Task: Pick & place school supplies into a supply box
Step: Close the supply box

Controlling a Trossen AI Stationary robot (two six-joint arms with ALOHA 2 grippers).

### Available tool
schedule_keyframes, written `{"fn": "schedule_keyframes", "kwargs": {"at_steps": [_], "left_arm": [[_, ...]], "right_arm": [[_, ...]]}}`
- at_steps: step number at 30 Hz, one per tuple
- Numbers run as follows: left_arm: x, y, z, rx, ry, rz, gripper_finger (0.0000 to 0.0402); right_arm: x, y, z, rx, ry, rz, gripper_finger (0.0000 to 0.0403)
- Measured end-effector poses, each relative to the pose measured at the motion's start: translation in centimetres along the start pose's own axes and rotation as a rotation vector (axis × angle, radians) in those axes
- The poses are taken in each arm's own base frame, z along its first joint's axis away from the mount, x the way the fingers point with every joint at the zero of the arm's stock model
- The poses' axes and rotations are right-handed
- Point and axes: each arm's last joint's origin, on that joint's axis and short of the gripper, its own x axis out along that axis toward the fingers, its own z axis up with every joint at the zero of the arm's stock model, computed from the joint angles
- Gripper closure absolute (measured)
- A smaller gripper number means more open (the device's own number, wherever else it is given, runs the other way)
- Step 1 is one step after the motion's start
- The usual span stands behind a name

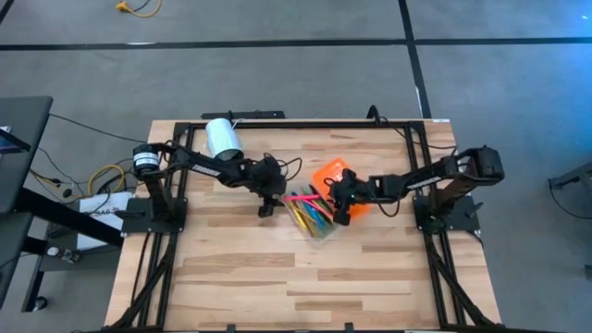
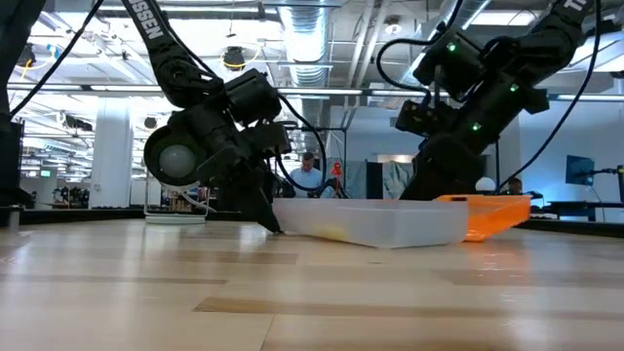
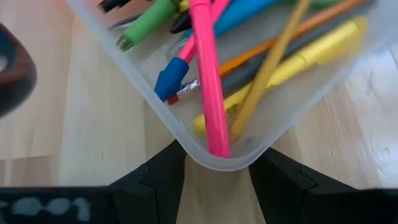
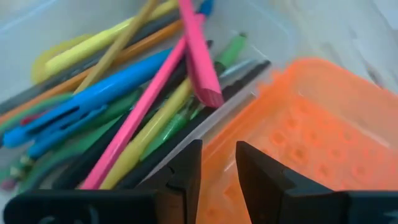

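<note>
The supply box (image 1: 322,211) lies between the 2 end effectors on the tabletop (image 1: 277,277), its clear base filled with school supplies (image 4: 118,106): pink, blue, yellow, green and orange pens and pencils piled loosely and crossing one another. One pink pen (image 3: 208,74) rides on top, its tip over the base's rounded corner. The orange lid (image 4: 298,155) lies open, just ahead of the right end effector (image 4: 217,163).

These look like light, stiff, smooth plastic things. The pens would roll and slide readily, so any that needs shifting is best pinched across its middle. The thin box is likely light enough to skid when pushed, and its lid flexible, best taken at the free edge.

The left end effector (image 3: 214,171) sits at the box's corner, its fingers spread moderately with the corner between them, seemingly steadying the base. The right end effector's fingers stand at a narrow gap over the seam where lid meets base, holding nothing.
</note>
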Motion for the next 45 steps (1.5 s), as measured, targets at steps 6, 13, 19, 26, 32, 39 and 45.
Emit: {"fn": "schedule_keyframes", "kwargs": {"at_steps": [6, 13, 19, 26, 32, 39, 45], "left_arm": [[0.1, -0.1, 0.0, -0.038, 0.010, 0.031, 0.0240], [0.1, -0.1, -0.1, -0.071, 0.015, 0.026, 0.0240], [0.4, -0.9, 0.0, -0.064, 0.032, 0.034, 0.0240], [0.6, -1.7, -0.1, -0.068, 0.073, 0.041, 0.0240], [0.8, -2.5, -0.2, -0.061, 0.100, 0.045, 0.0240], [0.8, -3.5, -0.3, -0.054, 0.138, 0.040, 0.0240], [0.3, -4.7, 0.0, -0.035, 0.151, 0.030, 0.0240]], "right_arm": [[-0.3, 2.0, -0.1, -0.017, -0.008, 0.037, 0.0305], [-0.7, 4.0, -0.3, -0.061, -0.014, 0.042, 0.0305], [-1.1, 5.1, 0.7, -0.082, -0.045, 0.052, 0.0305], [-1.5, 5.9, 1.7, -0.101, -0.052, 0.065, 0.0305], [-2.2, 6.6, 1.8, -0.136, -0.015, -0.013, 0.0305], [-5.5, 7.1, 0.7, -0.115, 0.197, -0.112, 0.0305], [-9.6, 8.3, -0.3, -0.058, 0.209, -0.107, 0.0305]]}}
